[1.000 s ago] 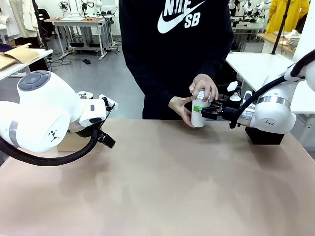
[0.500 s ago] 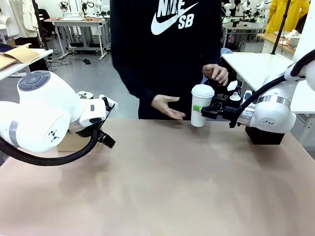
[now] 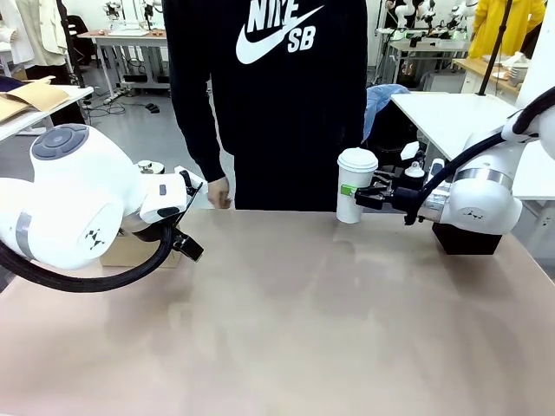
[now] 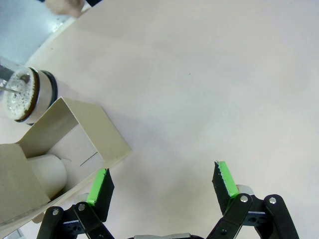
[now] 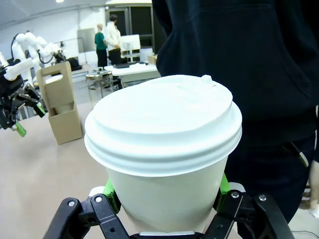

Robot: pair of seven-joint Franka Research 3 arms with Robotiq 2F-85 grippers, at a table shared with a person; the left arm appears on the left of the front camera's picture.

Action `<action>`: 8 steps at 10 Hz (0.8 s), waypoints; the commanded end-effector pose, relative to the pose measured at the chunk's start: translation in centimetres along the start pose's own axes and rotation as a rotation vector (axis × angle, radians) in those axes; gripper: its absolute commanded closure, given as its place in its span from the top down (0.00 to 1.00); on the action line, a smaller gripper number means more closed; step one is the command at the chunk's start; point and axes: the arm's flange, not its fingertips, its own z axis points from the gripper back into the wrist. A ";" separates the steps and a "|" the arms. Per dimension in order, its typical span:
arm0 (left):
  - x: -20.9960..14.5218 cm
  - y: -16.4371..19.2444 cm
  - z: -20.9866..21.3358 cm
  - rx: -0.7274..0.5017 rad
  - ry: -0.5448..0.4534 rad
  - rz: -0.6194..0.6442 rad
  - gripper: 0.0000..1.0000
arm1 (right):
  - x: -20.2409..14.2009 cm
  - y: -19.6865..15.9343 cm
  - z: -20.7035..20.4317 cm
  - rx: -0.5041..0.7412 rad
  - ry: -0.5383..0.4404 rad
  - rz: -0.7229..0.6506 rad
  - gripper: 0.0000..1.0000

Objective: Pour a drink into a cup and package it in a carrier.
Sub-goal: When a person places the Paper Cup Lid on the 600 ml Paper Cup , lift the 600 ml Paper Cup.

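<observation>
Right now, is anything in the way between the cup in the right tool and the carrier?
Nothing stands on the table between cup and carrier. A person's hand hangs by the far edge near that path, and the open left tool hovers beside the carrier.

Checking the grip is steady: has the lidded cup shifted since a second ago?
No. The lidded cup stays where it was, same gap from the black box.
</observation>
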 end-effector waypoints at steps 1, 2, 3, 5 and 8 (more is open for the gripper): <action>0.0 0.1 0.0 -0.002 -0.001 0.002 1.00 | 0.6 0.1 -0.3 -0.010 -0.020 0.009 0.81; 0.0 0.1 0.0 -0.002 -0.001 0.002 1.00 | 0.6 0.1 -0.3 -0.010 -0.020 0.009 0.81; 0.0 0.1 0.0 -0.002 -0.001 0.002 1.00 | 0.6 0.1 -0.3 -0.010 -0.020 0.009 0.81; 0.0 0.1 0.0 -0.002 -0.001 0.002 1.00 | 0.6 0.1 -0.3 -0.010 -0.020 0.009 0.81; 0.0 0.1 0.0 -0.002 -0.001 0.002 1.00 | 0.6 0.1 -0.3 -0.010 -0.020 0.009 0.81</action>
